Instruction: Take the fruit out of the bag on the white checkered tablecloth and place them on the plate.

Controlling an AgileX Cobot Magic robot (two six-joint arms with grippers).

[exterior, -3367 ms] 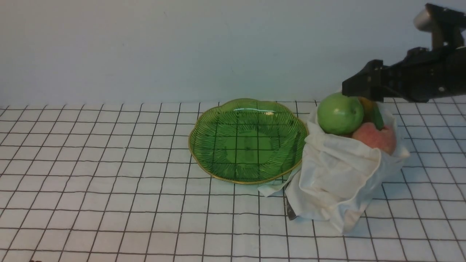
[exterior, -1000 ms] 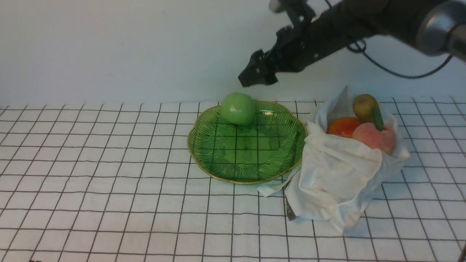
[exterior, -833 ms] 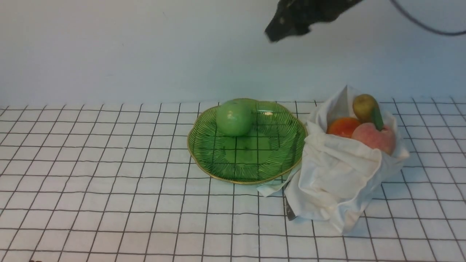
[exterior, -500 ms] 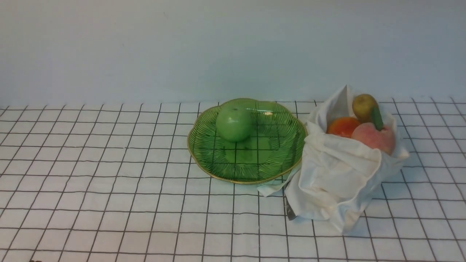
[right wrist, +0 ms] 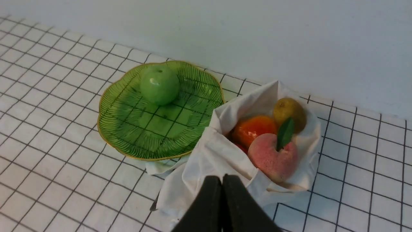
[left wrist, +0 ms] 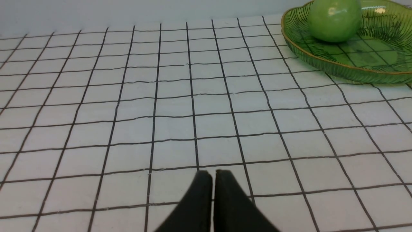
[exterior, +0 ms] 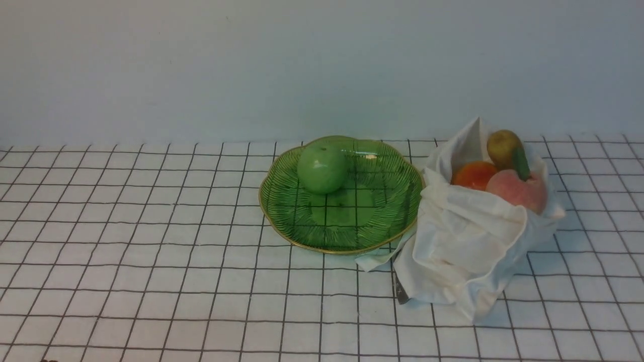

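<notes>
A green apple (exterior: 322, 168) (right wrist: 159, 84) (left wrist: 334, 20) rests on the far left part of the green glass plate (exterior: 382, 226) (right wrist: 128, 141) (left wrist: 322, 59). Right of the plate stands the off-white bag (exterior: 468, 251) (right wrist: 206, 161) on the white checkered tablecloth (exterior: 151, 251). An orange (exterior: 473, 174) (right wrist: 252, 129), a pink peach (exterior: 518, 190) (right wrist: 270, 158) and a brownish pear (exterior: 503, 146) (right wrist: 289, 111) sit in its open top. My right gripper (right wrist: 222, 176) is shut and empty, high above the bag's near side. My left gripper (left wrist: 213, 172) is shut and empty, low over the cloth left of the plate. Neither arm shows in the front view.
A pale wall (exterior: 302, 65) runs along the far edge of the cloth. A small dark object (exterior: 400, 291) pokes out from under the bag's near left corner.
My right arm let go of the apple over the plate, lifted up and out of the front view, and its jaws closed. The apple rolled slightly left and settled.
</notes>
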